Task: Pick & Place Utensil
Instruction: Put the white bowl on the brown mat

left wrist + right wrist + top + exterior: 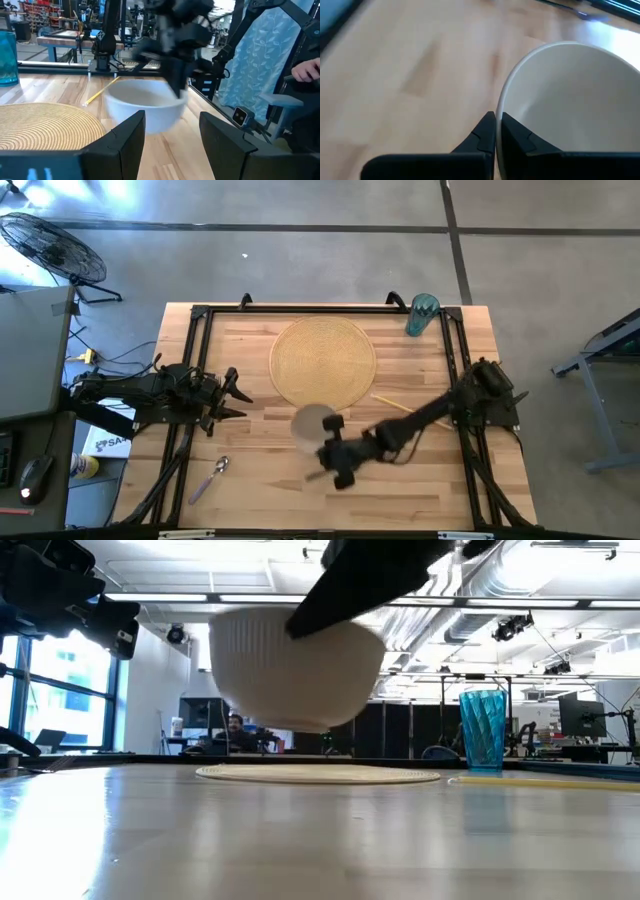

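A white ribbed bowl (pixel 312 424) hangs above the table in my right gripper (pixel 326 443), just near of the round woven mat (pixel 322 360). In the low view the bowl (pixel 295 675) is well clear of the tabletop. A metal spoon (pixel 210 478) lies flat near the table's near-left corner, touched by nothing. My left gripper (pixel 236 395) waits open at the table's left side, pointing toward the bowl (pixel 145 107), with its fingers (pixel 127 135) apart from it. My right gripper (pixel 495 122) is shut on the bowl's rim (pixel 499 107), on the bowl's near-right side. One finger is inside the bowl and one outside. The fingers slant down from the table's right. The bowl is lifted clear and about level, mouth up.
A blue tumbler (pixel 422 315) stands at the far right corner. A thin yellow stick (pixel 396 404) lies on the wood right of the mat. Black frame rails (pixel 195 360) run along the table's left, right and far edges. A person's hand (pixel 305 70) shows beyond the table.
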Tool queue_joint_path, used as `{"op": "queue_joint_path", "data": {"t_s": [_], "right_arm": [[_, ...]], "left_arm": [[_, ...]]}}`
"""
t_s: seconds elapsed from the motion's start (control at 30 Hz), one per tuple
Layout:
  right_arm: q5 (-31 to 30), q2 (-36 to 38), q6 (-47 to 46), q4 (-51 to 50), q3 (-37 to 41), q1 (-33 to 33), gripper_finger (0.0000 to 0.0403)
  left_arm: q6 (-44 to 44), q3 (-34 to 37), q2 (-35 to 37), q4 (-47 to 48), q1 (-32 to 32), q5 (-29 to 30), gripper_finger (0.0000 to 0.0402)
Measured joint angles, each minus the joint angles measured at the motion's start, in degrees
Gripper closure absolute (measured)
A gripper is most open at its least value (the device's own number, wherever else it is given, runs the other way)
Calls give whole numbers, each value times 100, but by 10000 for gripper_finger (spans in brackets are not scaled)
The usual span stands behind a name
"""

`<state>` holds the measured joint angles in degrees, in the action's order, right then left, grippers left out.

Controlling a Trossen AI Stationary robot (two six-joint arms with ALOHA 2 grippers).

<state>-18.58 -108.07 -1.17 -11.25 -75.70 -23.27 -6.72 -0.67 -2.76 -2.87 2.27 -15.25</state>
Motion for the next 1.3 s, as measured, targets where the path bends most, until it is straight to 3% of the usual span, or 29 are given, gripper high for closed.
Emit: {"op": "queue_joint_path", "data": {"t_s": [0.2,0.77,1.03,1.3], "right_arm": [[312,59,18,-102,-2,840,395],[370,59,260,43,215,2598,393],[778,59,537,811,761,3072,392],[1317,57,1066,920,881,3233,399]], "left_arm": [[1,0,0,0,0,-2,216],[-1,0,1,0,0,-4,216],[1,0,1,-1,0,-7,216],[-1,0,2,0,0,-20,216]]}}
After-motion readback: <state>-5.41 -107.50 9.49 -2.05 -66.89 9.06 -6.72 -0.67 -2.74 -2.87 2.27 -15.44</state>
